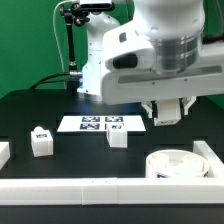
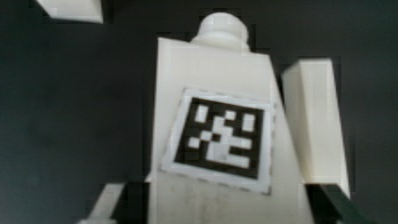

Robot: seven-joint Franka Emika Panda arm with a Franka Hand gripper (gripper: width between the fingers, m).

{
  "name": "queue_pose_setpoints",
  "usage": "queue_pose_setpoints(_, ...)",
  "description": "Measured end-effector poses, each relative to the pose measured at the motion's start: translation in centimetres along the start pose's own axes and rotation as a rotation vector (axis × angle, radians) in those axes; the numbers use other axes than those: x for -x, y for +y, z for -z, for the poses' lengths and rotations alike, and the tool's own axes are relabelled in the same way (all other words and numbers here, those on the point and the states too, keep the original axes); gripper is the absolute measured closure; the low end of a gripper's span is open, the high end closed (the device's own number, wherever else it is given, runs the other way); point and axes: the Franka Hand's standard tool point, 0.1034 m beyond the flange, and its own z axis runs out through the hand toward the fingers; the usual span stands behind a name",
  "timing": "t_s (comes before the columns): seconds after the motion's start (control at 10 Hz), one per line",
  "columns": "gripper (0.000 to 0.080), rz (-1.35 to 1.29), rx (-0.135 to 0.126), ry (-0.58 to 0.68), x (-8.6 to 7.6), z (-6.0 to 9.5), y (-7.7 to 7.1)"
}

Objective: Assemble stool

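Observation:
My gripper [image 1: 166, 110] hangs above the table, behind the round white stool seat [image 1: 175, 161] at the exterior view's lower right. In the wrist view the gripper [image 2: 222, 207] is shut on a white stool leg [image 2: 217, 110]. The leg bears a black-and-white tag and ends in a rounded peg pointing away from the wrist. The dark fingers [image 2: 331, 205] press on both its sides. Two more tagged legs lie on the black table, one at the exterior view's left [image 1: 41, 141] and one near the middle [image 1: 118, 137].
The marker board [image 1: 100, 124] lies flat behind the middle leg. Long white border rails run along the front [image 1: 70, 189] and the exterior view's right [image 1: 211, 158]. In the wrist view, a white block [image 2: 311, 95] lies beside the held leg, and another white piece [image 2: 71, 8] shows at the edge.

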Motion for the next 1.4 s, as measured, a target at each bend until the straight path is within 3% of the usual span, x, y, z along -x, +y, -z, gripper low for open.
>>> queue_pose_setpoints(0.3,0.0472,-0.001,0.0,0.186,-0.7,0.0,0.0)
queue_pose_setpoints(0.7,0.0472,0.032,-0.002,0.466,-3.0,2.2,-0.5)
queue_pose_setpoints(0.8,0.0472,0.038,-0.004,0.579,-3.9,3.3,-0.7)
queue_pose_setpoints(0.9,0.0472,0.046,-0.003,0.668,-4.2,3.4,-0.9)
queue_pose_setpoints(1.2,0.0472,0.048,-0.003,0.746,-4.2,3.0,-0.9)
queue_pose_setpoints(1.3,0.0472,0.073,0.008,0.79,-4.5,2.8,-1.2)
queue_pose_setpoints(1.4,0.0472,0.128,0.038,0.796,-4.6,2.5,-0.9)
